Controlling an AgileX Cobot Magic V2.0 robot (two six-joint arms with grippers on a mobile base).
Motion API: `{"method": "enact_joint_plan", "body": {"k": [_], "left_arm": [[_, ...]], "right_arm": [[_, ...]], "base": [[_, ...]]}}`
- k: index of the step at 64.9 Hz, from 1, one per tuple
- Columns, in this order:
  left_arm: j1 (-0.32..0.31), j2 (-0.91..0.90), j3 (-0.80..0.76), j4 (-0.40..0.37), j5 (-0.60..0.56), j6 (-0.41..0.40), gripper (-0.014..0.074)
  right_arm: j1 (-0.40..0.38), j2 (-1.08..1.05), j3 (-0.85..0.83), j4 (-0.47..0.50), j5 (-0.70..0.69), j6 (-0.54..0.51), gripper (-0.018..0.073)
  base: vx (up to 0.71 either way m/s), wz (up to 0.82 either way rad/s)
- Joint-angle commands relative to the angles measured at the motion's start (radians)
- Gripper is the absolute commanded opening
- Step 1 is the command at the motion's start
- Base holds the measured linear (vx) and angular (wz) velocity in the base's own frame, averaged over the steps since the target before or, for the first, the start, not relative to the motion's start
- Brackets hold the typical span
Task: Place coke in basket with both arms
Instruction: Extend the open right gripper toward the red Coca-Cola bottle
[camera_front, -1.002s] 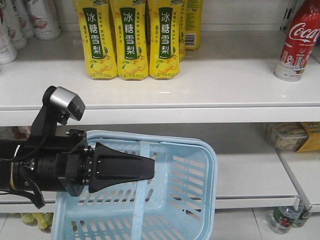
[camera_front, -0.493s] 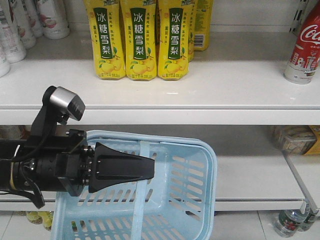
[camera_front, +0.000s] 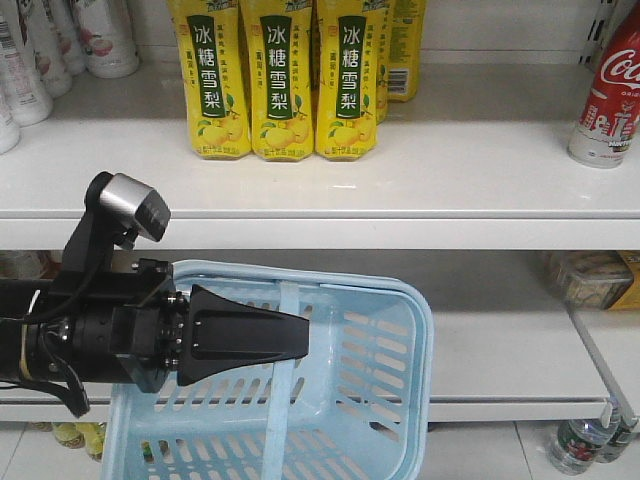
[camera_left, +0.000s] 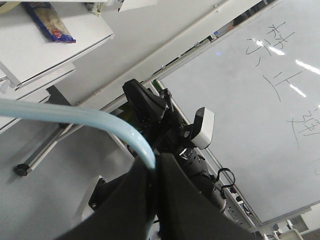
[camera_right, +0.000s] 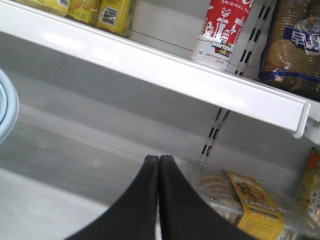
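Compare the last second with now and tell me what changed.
The yellow bottles and the coke on the shelf slid right in the front view during the first half second, then held, so the view itself seems to have shifted. Nothing was taken or let go. The left gripper stays shut on the basket handle, both in the same spot in view.

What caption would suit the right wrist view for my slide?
Right gripper, jaws shut and empty, sits below the white shelf that carries the coke.
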Motion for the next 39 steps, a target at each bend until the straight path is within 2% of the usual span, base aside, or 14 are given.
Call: {"method": "enact_joint_plan", "body": {"k": [1, 12, 17, 20, 34, 39], "left_arm": [[-0.006, -0.030, -0.024, -0.085, -0.200, 0.002, -0.0007], [-0.006, -0.030, -0.024, -0.085, -0.200, 0.002, -0.0007], [-0.006, -0.030, -0.024, -0.085, -0.200, 0.002, -0.0007], [-0.006, -0.030, -0.024, -0.085, -0.200, 0.002, -0.0007], [-0.006, -0.030, -0.024, -0.085, -0.200, 0.002, -0.0007], [-0.006, -0.030, -0.024, -0.085, -0.200, 0.002, -0.0007]], "right_arm": [[-0.008, -0.010, 0.013, -0.006, -0.074, -0.008, -0.0009], [-0.008, -0.010, 0.013, -0.002, -0.097, -0.006, -0.0009], [-0.008, -0.010, 0.013, 0.029, -0.106, 0.038, -0.0009], [-0.008, -0.010, 0.013, 0.070, -0.120, 0.099, -0.0009], [-0.008, -0.010, 0.012, 0.386, -0.259, 0.439, -0.0009], [-0.008, -0.010, -0.011, 0.432, -0.274, 0.523, -0.0009]], "base": [[0.00, 0.00], [0.00, 0.00], [0.00, 0.00], [0.00, 0.00], [0.00, 0.00], [0.00, 0.00]]}}
